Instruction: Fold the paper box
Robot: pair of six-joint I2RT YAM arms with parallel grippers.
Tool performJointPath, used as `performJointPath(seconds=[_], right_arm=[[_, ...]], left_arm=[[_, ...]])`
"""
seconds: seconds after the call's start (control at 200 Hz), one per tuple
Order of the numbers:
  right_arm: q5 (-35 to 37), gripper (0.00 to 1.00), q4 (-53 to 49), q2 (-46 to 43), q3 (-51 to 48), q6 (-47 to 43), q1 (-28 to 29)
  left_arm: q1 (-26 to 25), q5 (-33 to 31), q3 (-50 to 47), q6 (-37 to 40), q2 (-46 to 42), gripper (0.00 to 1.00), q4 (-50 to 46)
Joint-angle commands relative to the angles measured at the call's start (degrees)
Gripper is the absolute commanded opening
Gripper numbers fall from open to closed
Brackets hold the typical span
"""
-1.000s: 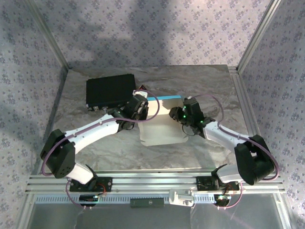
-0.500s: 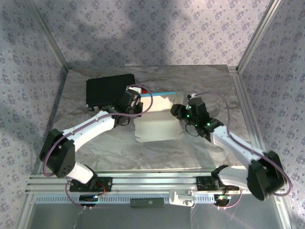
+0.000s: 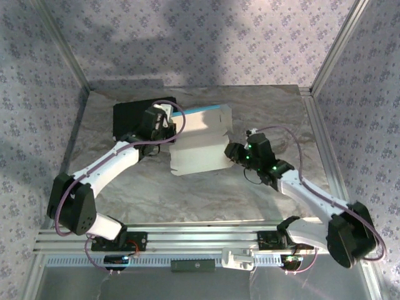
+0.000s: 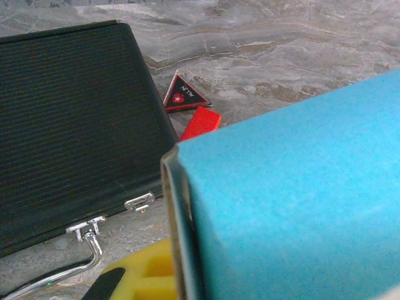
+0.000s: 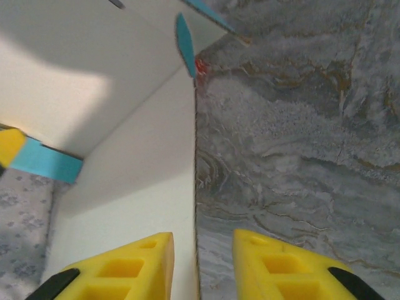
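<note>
Paper box [image 3: 199, 153] is held tilted above the middle of the table [image 3: 269, 112], long axis left to right; left gripper [image 3: 170, 125] pinches its left end, right gripper [image 5: 201, 244] stands spread astride its right edge.

Left tool [image 3: 170, 125] clamped; right tool [image 5: 203, 242] seemingly parted.

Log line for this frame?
left gripper: shut on light-blue card paper box | right gripper: open, straddling box edge | fold: unfinished
</note>
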Motion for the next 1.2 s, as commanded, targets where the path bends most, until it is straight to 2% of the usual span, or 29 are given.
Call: performJointPath(seconds=[0.0,0.07,0.125,0.305,0.475,0.57,0.69,0.795,0.929,1.039,1.114,1.194], right_arm=[[3.43,0.31,-2.12,4.43,4.05,-0.10,-0.33],[0.92,0.38,2.52,6.16,1.55,0.79,-1.92],[-1.29,0.39,6.75,7.29,0.24,2.00,-3.19],[-6.89,0.28,17.09,9.21,-1.33,6.95,-5.38],[-11.60,0.11,24.84,11.12,-4.21,14.63,-8.07],[-14.99,0.10,29.99,13.38,-5.87,17.96,-9.52],[-18.63,0.11,29.64,16.62,-4.75,17.47,-10.25],[-17.80,0.21,23.77,14.47,-3.63,11.96,-10.44],[-12.88,0.33,8.06,4.14,0.83,-4.70,-10.87],[-15.62,0.38,5.34,-0.40,4.19,-13.28,-14.05],[-17.92,0.37,4.93,-0.71,6.69,-17.19,-16.63],[-22.77,0.31,7.01,0.41,8.54,-18.52,-19.95]], left_arm=[[1.99,2.61,-0.72,0.19,-2.75,0.00,2.32],[2.98,3.96,-0.91,-0.26,-3.19,0.00,2.58],[3.41,4.62,-0.97,-0.79,-3.44,0.00,2.96],[4.03,6.50,-0.88,-1.90,-2.66,0.00,3.38],[4.61,6.99,-1.17,-2.65,-2.73,0.00,3.69],[4.94,7.60,-0.67,-3.06,-2.44,0.00,3.36],[5.11,8.18,0.16,-3.70,-2.04,0.00,2.41],[5.15,8.10,1.20,-2.84,-1.73,0.00,0.84],[5.16,8.13,2.45,0.30,-1.15,0.00,-2.37],[5.62,12.53,3.28,3.22,-0.29,0.00,-4.08],[6.25,17.54,4.13,5.35,0.57,0.00,-5.12],[6.30,21.27,4.49,7.72,1.36,0.00,-5.48]])
